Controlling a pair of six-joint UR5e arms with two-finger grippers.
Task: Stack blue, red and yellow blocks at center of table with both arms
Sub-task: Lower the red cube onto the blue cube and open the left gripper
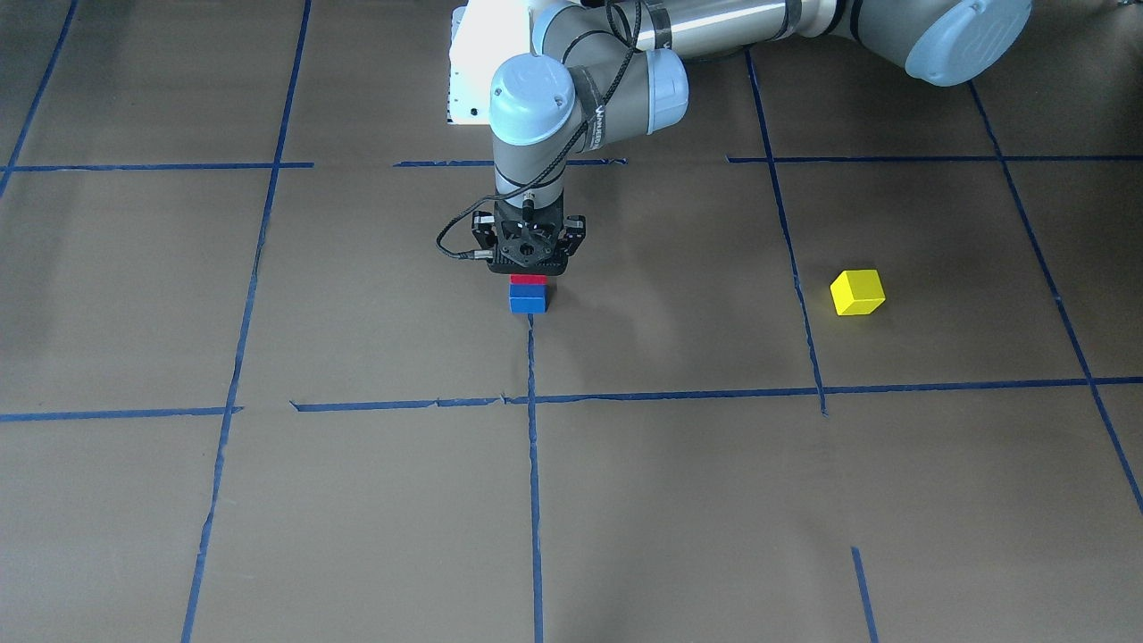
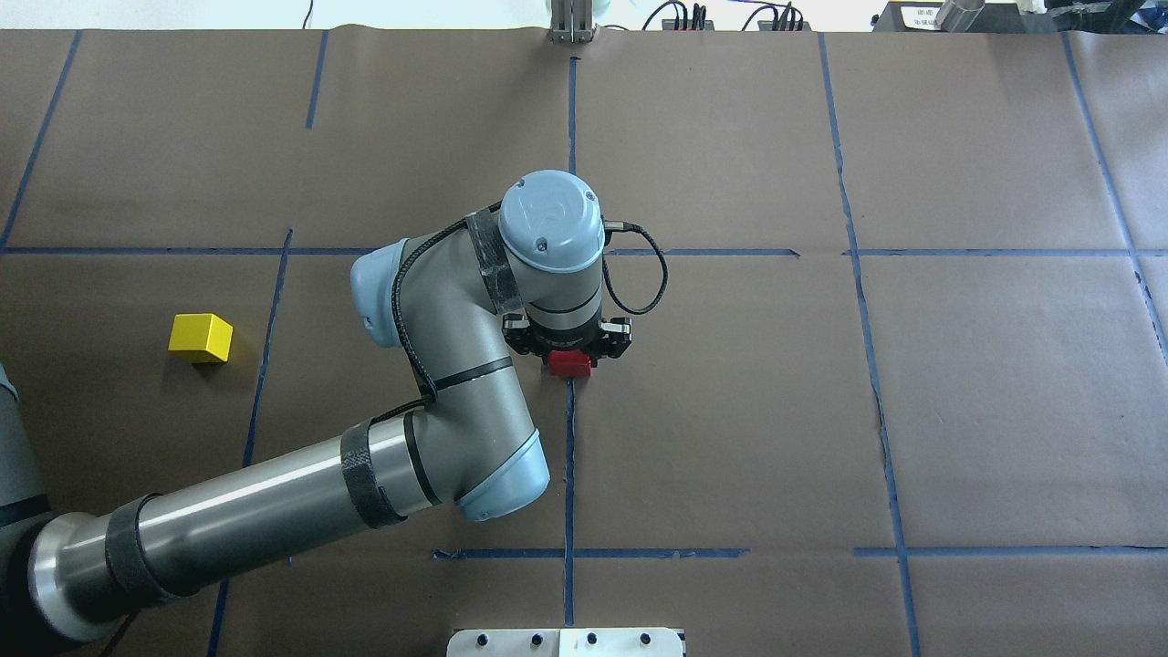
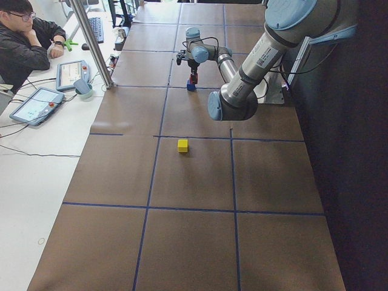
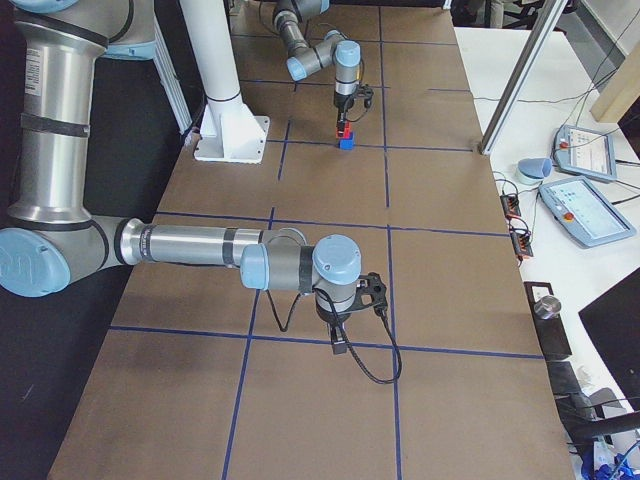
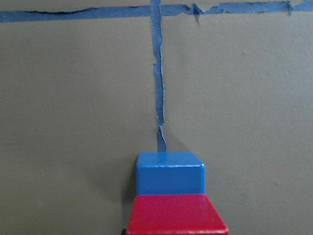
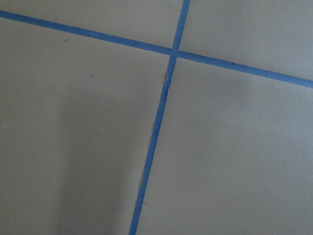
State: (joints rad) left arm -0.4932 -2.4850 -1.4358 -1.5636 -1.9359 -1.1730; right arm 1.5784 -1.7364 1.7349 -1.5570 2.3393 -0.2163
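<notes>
We see the left gripper (image 1: 532, 256) pointing straight down at the middle of the table (image 1: 357, 500), right over a stack of two cubes. The red block (image 1: 528, 279) sits off-centre on top of the blue block (image 1: 528, 300), and the blue one rests on the brown paper at the end of a thin blue tape line. The gripper's black body hides most of the red block, but the jaws clamp the red block. In the left wrist view the red block fills the bottom edge, with the blue block showing just beyond it. The yellow block (image 1: 857, 292) lies alone on the table, well apart from the stack on the left arm's side, across one tape line. The right gripper (image 4: 339, 340) hangs low over a tape line nearer the table's right end; we cannot tell how its jaws stand.
</notes>
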